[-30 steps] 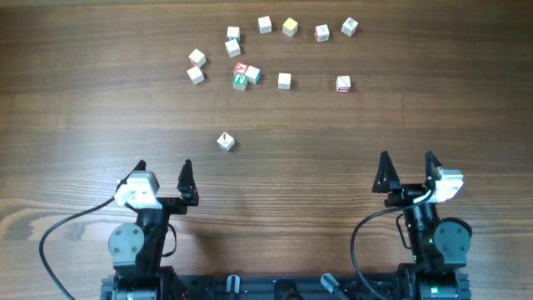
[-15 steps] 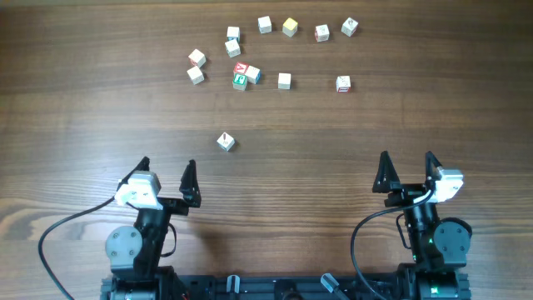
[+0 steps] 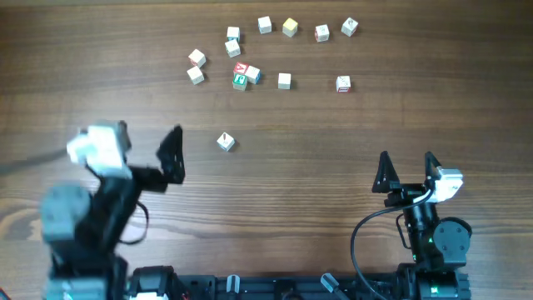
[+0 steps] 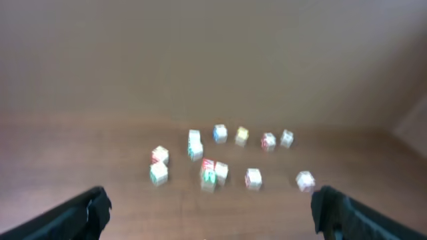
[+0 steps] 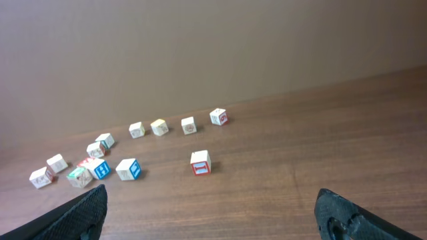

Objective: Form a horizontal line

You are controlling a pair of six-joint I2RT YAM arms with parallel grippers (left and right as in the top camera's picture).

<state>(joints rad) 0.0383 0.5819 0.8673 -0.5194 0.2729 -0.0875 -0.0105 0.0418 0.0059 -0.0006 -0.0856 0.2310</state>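
The letter cubes point(image 3: 284, 80) lay scattered over the far half of the wooden table point(image 3: 466, 108) and had not been drawn into a straight row. At the far side of the scatter four cubes sat apart in a loose run, among them a yellowish cube point(image 3: 289, 27). Left of that run, two whitish cubes stood just beside each other, one nearer than the other. Farther left was another such pair.

Nearer the middle was a tight cluster of three. A red-faced cube point(image 3: 241, 68), a green-faced cube point(image 3: 240, 81) and a whitish cube point(image 3: 252, 73) were touching or nearly so. To the right of the cluster sat a single whitish cube, and farther right a red-edged cube point(image 3: 343, 83). A lone cube point(image 3: 225, 141) lay well nearer than the rest, turned at an angle and apart from all the others.

The left gripper point(image 3: 150, 133) hung over the near left of the table, a little left of the lone cube. Its arm and white housing were blurred. Its fingers stood spread wide with nothing between them, and its wrist view showed the scatter far ahead, soft and out of focus.

The right gripper point(image 3: 406, 158) sat at the near right, well apart from every cube. Its fingers were likewise wide and empty. In its sharper wrist view the red-edged cube was the one closest ahead.
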